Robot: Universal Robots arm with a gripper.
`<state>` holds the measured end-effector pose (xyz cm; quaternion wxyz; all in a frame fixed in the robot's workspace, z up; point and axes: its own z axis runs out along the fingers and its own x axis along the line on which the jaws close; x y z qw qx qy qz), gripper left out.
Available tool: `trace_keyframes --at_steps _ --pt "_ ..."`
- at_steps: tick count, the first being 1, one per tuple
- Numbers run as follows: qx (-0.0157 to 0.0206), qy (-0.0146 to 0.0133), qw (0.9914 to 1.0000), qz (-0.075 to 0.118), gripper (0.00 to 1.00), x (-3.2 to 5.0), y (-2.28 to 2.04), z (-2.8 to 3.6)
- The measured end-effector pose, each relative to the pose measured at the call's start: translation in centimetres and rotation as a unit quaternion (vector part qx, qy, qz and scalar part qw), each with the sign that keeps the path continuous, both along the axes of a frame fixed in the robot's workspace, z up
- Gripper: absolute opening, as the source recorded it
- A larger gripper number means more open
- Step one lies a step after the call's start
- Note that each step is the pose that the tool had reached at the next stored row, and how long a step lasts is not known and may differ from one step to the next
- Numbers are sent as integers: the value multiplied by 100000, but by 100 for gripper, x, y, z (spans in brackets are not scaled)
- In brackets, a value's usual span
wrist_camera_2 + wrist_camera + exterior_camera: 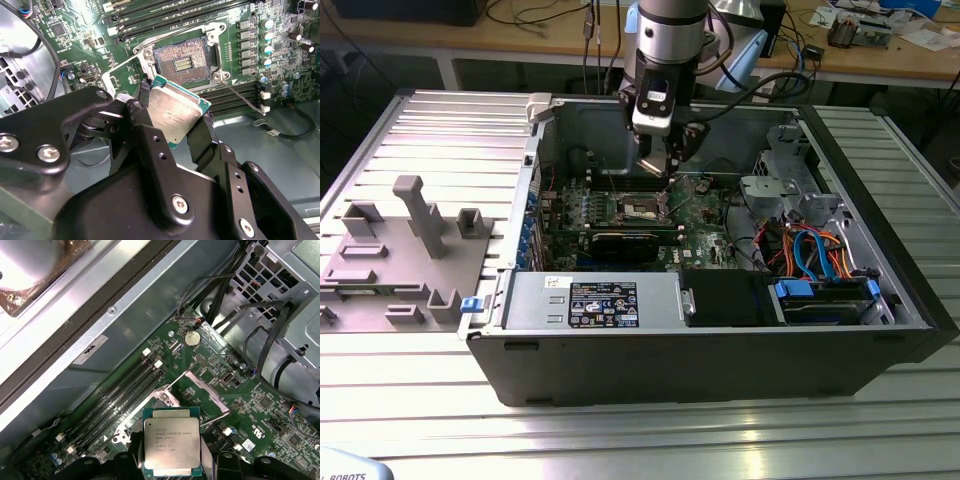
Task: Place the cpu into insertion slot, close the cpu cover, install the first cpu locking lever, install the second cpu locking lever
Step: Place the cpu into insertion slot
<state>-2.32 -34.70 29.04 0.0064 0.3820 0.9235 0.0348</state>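
Note:
My gripper (667,170) hangs inside the open computer case, just above the green circuit board. It is shut on the cpu (175,112), a small silver-topped square chip held by its edges between the black fingers (201,137). The chip is tilted and is held above the board, apart from the insertion slot (182,60), whose dark contact field lies bare. In the exterior view the insertion slot (642,208) sits just below the gripper. The cpu (171,445) covers most of the socket in the first wrist view. The cpu cover (205,390) stands swung up and open beside it. A thin wire locking lever (240,95) lies released.
A black card (620,243) lies across the board in front of the socket. The grey power supply (600,300) fills the case front, and a drive cage with blue cables (820,270) is at the exterior view's right. Memory slots (150,15) flank the socket. A grey fixture (410,250) stands outside.

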Motion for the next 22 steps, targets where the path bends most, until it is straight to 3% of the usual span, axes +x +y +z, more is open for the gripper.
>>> trace_keyframes --at_steps 3,22 --pt "1 2 99984 -1784 54 0 0 0" --pt "2 2 99939 -3497 54 0 0 0"
